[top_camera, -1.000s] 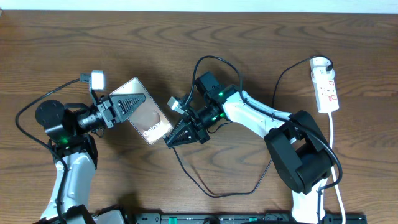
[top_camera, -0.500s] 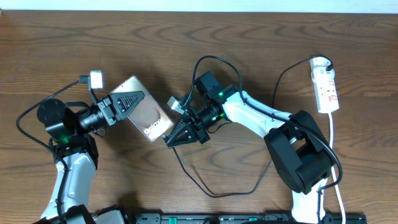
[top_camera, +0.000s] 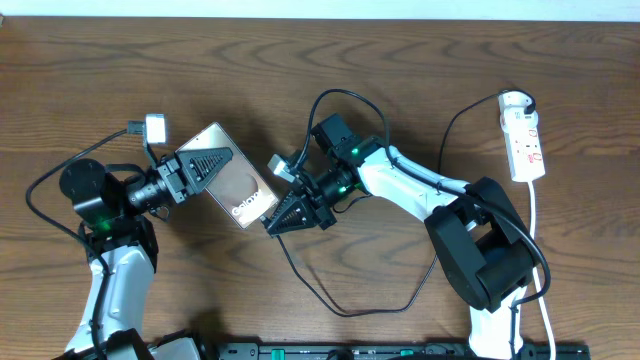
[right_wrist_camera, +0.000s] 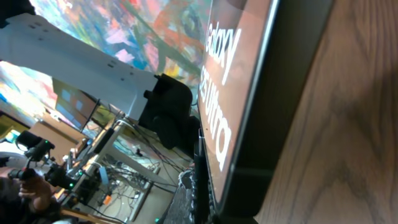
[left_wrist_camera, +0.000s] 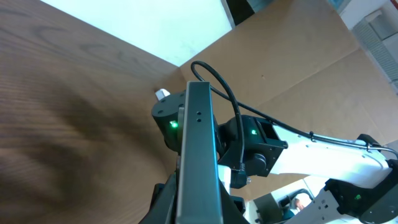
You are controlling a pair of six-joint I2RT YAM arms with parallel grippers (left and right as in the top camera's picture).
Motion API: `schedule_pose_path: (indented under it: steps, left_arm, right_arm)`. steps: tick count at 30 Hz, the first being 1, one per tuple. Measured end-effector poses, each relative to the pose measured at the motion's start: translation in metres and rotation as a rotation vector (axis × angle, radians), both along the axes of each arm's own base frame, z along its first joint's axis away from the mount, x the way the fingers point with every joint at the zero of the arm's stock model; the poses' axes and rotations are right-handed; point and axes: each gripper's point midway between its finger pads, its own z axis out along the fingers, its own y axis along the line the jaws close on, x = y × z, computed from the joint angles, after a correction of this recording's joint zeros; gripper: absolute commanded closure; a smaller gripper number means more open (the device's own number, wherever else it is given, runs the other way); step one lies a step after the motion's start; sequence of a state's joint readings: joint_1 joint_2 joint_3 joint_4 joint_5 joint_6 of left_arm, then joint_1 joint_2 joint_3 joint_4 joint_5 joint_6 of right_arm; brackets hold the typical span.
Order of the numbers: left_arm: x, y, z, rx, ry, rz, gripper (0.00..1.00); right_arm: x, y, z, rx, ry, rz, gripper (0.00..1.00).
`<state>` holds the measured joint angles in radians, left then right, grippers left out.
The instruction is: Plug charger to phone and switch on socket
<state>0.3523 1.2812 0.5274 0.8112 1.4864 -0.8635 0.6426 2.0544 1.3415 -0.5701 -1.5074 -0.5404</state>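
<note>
The phone [top_camera: 245,190] is a light slab with white "Galaxy" lettering, held tilted left of centre by my left gripper [top_camera: 222,160], which is shut on its upper end. In the left wrist view the phone [left_wrist_camera: 199,137] stands edge-on between my fingers [left_wrist_camera: 199,214]. My right gripper [top_camera: 272,226] is shut at the phone's lower edge, on the end of the charger, whose thin black cable [top_camera: 345,312] loops across the table. The right wrist view shows the phone's face [right_wrist_camera: 242,74] very close, beside my fingers [right_wrist_camera: 202,193]; the plug tip is hidden. The white socket [top_camera: 526,145] lies far right.
The charger cable rises on the right to the top end of the socket [top_camera: 515,100]. The socket's white cord [top_camera: 536,230] runs down the right side. The right arm's base [top_camera: 435,351] stands front right. A black rail [top_camera: 400,352] lines the front edge.
The left gripper and phone have hardly moved. The right gripper stays at the phone's lower edge.
</note>
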Motion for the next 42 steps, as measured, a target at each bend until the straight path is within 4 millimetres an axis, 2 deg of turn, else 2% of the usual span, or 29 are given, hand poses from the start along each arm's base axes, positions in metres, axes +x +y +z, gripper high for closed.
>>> schedule_pose_path:
  steps: [16, 26, 42]
  left_arm:
    - [-0.001, 0.0, 0.0, 0.012, -0.024, -0.002, 0.93]
    - [0.003, 0.035, 0.0, 0.02, -0.035, 0.097, 0.93]
    - [-0.003, 0.021, 0.0, 0.024, -0.046, 0.031, 0.93]
  right_arm:
    - [0.009, 0.007, -0.009, -0.1, 0.029, -0.037, 0.99]
    - [0.008, 0.007, -0.009, -0.106, 0.036, -0.036, 0.99]
    - [0.0, 0.013, -0.009, -0.099, 0.028, -0.012, 0.99]
